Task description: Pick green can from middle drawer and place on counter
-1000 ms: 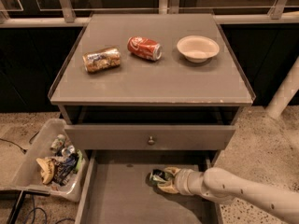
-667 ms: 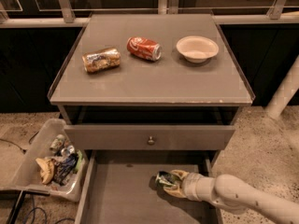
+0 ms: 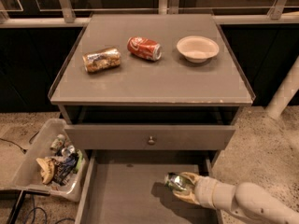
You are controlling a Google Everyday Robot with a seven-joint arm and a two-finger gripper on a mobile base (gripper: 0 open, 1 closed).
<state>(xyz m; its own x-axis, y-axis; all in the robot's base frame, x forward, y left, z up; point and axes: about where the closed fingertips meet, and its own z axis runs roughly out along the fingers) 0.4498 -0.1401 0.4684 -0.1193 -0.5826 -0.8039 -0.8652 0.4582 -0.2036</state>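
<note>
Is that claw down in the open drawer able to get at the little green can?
Probably yes: the claw is right at the green can, seemingly clamped around it. The middle drawer is pulled out with a bare floor, so nothing blocks the way.

Dark window panes with pale frames point(image 3: 65, 3) run across the top of the frame. Speckled floor point(image 3: 261, 143) spreads around a grey cabinet point(image 3: 117, 136) – light dim and warm. A pale post point(image 3: 286, 93) leans at right; a clear bin point(image 3: 28, 164) of litter and cables point(image 3: 28, 213) sit lower left. Bottom right, the gripper point(image 3: 183, 186) clasps the green can point(image 3: 173, 181).
</note>
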